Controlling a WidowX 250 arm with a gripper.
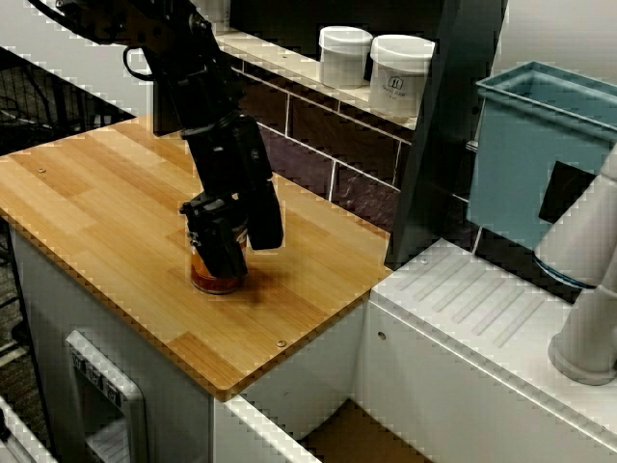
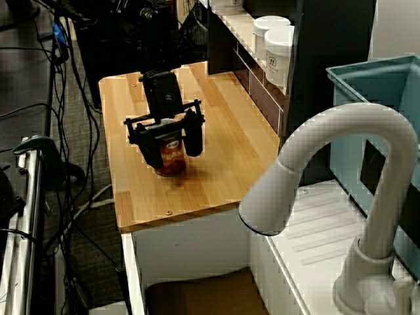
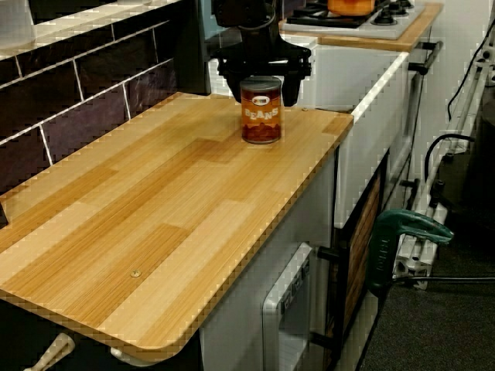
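As we look from above, black pincer (image 1: 229, 253) low over a bean can (image 1: 214, 280) on the wooden bench (image 1: 96, 183), from past the tap (image 2: 341, 128) we see its fingers (image 2: 195, 141) spread wide either side of the can, from low down, can upright near the bench's far end.

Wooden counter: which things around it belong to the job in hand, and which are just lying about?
In hand: bean can, upright on the wooden counter; end effector, open astride it.
Lying about: two white jars; blue bin; white faucet; green clamp.
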